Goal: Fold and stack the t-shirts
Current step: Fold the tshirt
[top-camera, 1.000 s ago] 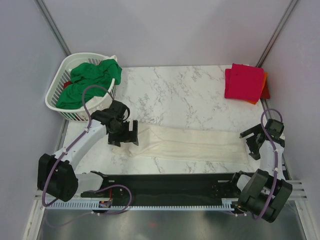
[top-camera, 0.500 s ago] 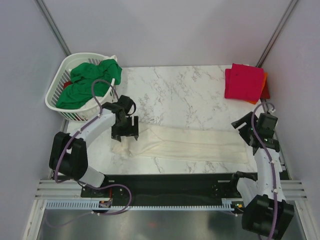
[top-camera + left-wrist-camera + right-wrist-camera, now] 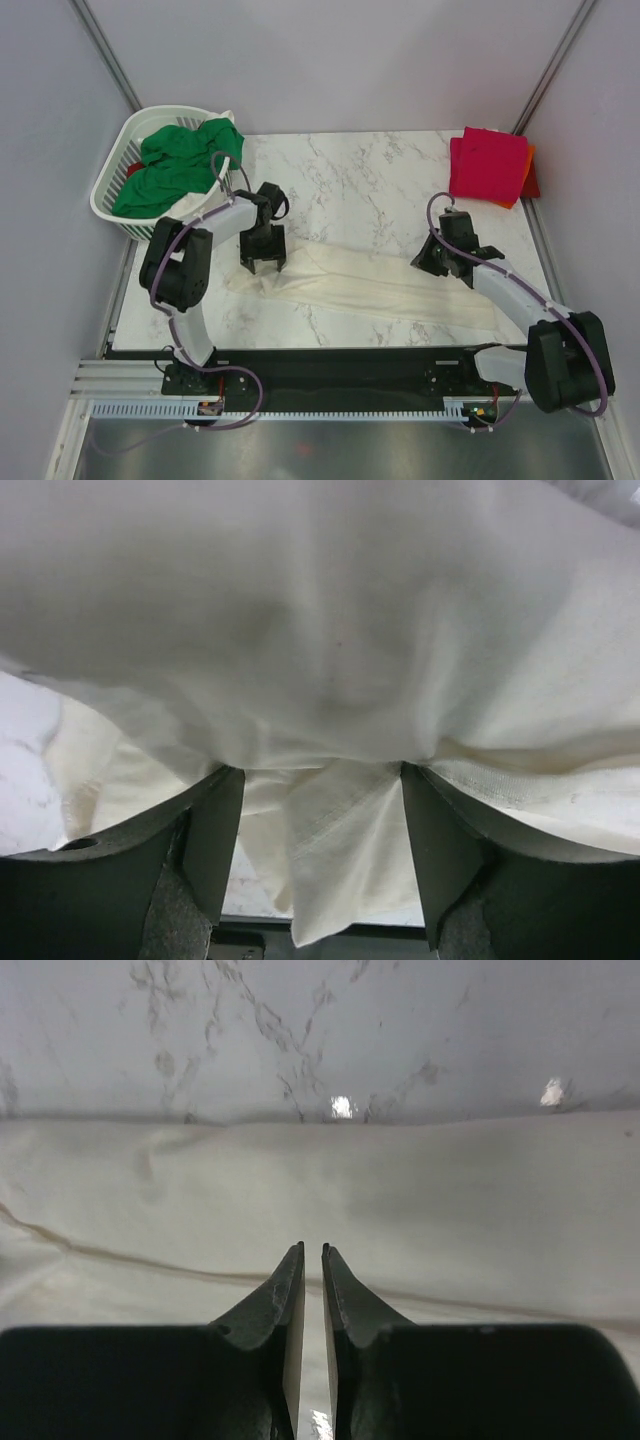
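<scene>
the cream-white t-shirt (image 3: 380, 292) lies on the marble table (image 3: 360, 180) as a long, narrow folded strip, running from near the left arm across to the right side. the left gripper (image 3: 263, 266) is down on the strip's left end with its jaws spread wide; in the left wrist view a loose fold of cream cloth sits between the two fingers (image 3: 215, 830), which are not closed on it. the right gripper (image 3: 432, 260) is at the strip's far edge, right of the middle, its jaws drawn almost together with only a thin slit between them and nothing seen inside. at the far right corner a folded crimson-pink t-shirt (image 3: 487, 160) rests on an orange t-shirt (image 3: 526, 165). a bright green t-shirt (image 3: 180, 165) is heaped in the white laundry basket (image 3: 105, 205) at the far left.
</scene>
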Action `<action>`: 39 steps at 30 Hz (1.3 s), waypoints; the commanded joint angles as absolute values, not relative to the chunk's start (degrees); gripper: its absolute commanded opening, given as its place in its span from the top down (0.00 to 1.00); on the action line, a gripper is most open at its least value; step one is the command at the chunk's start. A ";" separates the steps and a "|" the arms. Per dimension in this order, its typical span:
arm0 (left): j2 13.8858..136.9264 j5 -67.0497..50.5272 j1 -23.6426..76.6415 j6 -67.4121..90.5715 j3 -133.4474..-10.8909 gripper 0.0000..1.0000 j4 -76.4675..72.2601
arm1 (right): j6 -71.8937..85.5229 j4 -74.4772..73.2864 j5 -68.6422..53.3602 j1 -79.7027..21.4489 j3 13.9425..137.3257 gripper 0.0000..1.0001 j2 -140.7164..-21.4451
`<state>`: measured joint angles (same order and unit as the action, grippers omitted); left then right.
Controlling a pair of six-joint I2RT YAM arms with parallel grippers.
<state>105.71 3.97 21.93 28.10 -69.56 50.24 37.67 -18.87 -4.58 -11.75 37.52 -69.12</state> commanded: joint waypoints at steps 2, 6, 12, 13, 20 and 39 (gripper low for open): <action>114.42 7.74 21.88 28.83 -80.65 0.29 45.53 | 38.94 -15.47 -0.44 -16.25 35.60 0.79 -73.38; 123.29 8.70 21.71 26.72 -92.61 0.31 47.45 | 39.02 -15.21 -0.35 -18.01 34.54 0.78 -75.49; 141.31 6.69 20.92 22.42 -122.83 0.31 54.75 | 40.69 -12.84 -2.89 -20.91 31.56 0.76 -77.16; 144.29 6.24 20.83 21.37 -126.96 0.31 55.36 | 41.04 -12.40 -4.38 -21.44 31.29 0.76 -77.95; 155.22 -5.35 17.85 22.32 -144.86 0.32 45.66 | 48.76 -7.92 -9.23 -33.01 34.80 0.74 -81.03; 150.92 -23.02 16.35 29.18 -149.94 0.00 9.67 | 36.77 -19.33 1.21 -51.24 70.39 0.37 -91.77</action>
